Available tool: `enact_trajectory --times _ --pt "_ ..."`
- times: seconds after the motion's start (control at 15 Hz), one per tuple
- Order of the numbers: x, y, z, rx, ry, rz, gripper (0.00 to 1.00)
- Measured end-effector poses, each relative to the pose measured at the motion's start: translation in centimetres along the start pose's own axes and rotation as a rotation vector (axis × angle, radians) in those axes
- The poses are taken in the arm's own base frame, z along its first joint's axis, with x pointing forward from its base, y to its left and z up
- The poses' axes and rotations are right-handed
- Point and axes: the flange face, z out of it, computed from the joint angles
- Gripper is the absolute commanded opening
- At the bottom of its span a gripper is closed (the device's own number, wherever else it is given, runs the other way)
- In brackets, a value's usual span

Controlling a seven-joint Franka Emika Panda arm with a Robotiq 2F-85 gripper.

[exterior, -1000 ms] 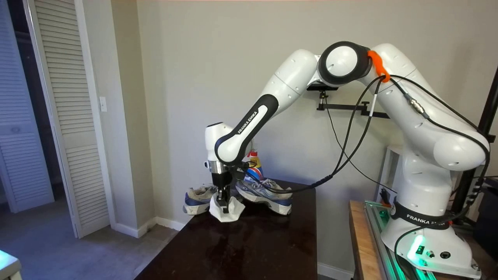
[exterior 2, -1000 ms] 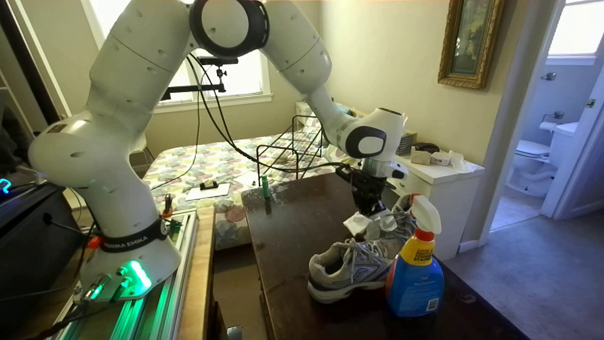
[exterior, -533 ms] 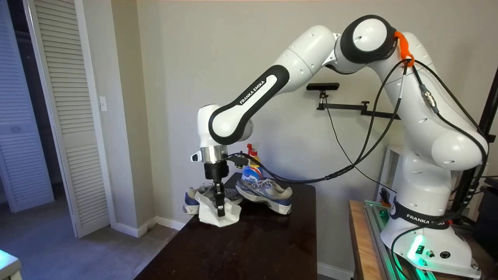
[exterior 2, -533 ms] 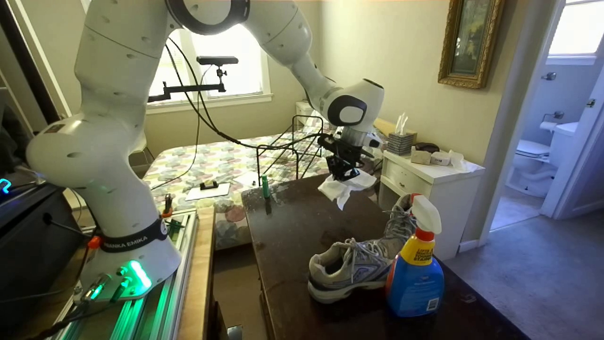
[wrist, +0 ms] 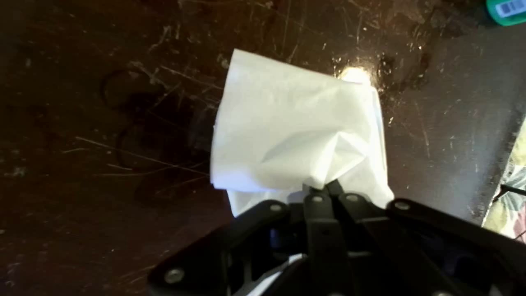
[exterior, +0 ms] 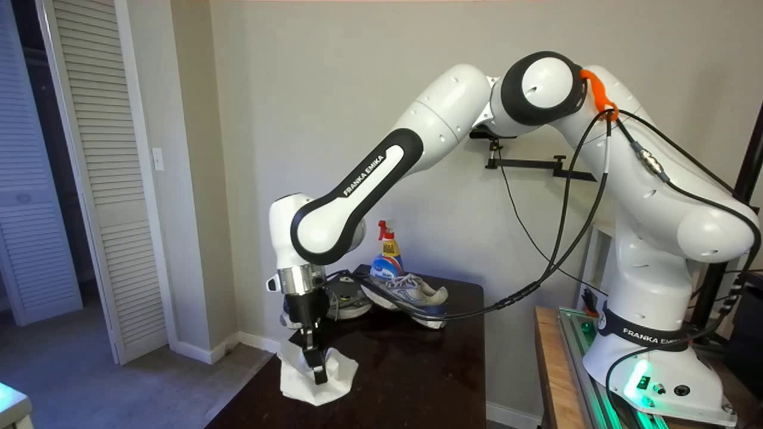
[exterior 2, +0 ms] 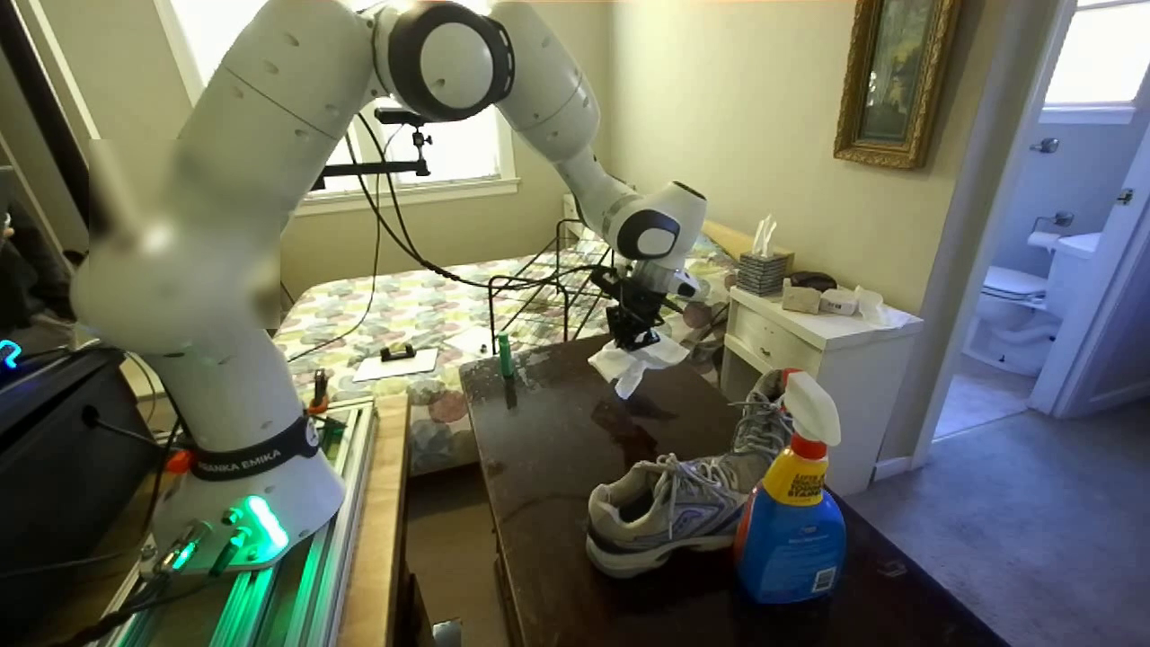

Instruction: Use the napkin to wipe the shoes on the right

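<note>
The crumpled white napkin [exterior: 298, 381] is pinched in my gripper [exterior: 319, 374], with its edges spread out around the fingers. In the wrist view the closed fingertips [wrist: 335, 188] grip a fold of the napkin [wrist: 283, 107]. In an exterior view the gripper [exterior 2: 636, 340] and napkin [exterior 2: 620, 364] are over the far part of the dark table, away from the shoes. I cannot tell whether the napkin touches the table. One grey-and-white shoe [exterior 2: 669, 512] stands beside the spray bottle; the other shoe [exterior 2: 764, 422] is behind it, partly hidden. No shoe shows in the wrist view.
A spray bottle [exterior 2: 795, 539] with blue body and yellow label stands right by the shoes. A green object [exterior 2: 505, 355] stands at the table's far edge. The arm's black cable [exterior: 453, 316] hangs low across the shoes. A white cabinet [exterior 2: 818, 332] is beyond the table.
The gripper with the napkin rises off the shoes, moves away from them, then lowers toward the table. The napkin stays held. The shoes and bottle have not moved.
</note>
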Motion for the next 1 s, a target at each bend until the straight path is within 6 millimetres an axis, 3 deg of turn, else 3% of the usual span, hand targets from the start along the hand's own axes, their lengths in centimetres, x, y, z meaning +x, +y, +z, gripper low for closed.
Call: enact_trajectory --times 0.07,0.2,0.4,0.6,0.8,0.87,1.0 --pt "0.6 -0.6 0.8 0.001 -0.006 0.011 0.26" --pt "1.5 -1.2 1.6 0.005 -0.011 0.007 0.33" --pt "2.2 -1.3 0.5 0.009 0.006 -0.001 0.53" --pt "1.8 -0.3 -2.8 0.029 0.04 0.006 0.73" --pt "0.6 2.6 -7.1 0.056 0.115 0.095 0.95" --pt "0.1 4.0 -8.5 0.04 0.154 0.13 0.77" --pt "-0.8 6.7 -10.4 0.005 0.22 0.19 0.91"
